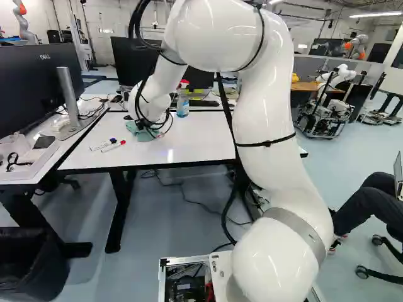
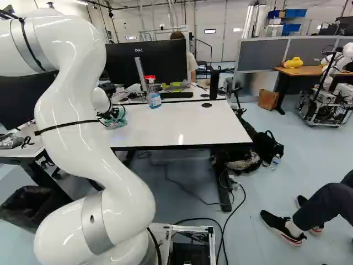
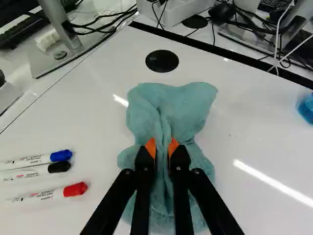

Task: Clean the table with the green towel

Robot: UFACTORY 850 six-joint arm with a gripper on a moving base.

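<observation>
Green towel in the end effector's grip

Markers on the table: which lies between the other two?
The black-capped marker; the blue-capped marker lies on one side, the red-capped marker on the other.

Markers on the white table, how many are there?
3: a blue-capped marker, a black-capped marker beside it, then a red-capped marker, all beside the green towel.
</observation>
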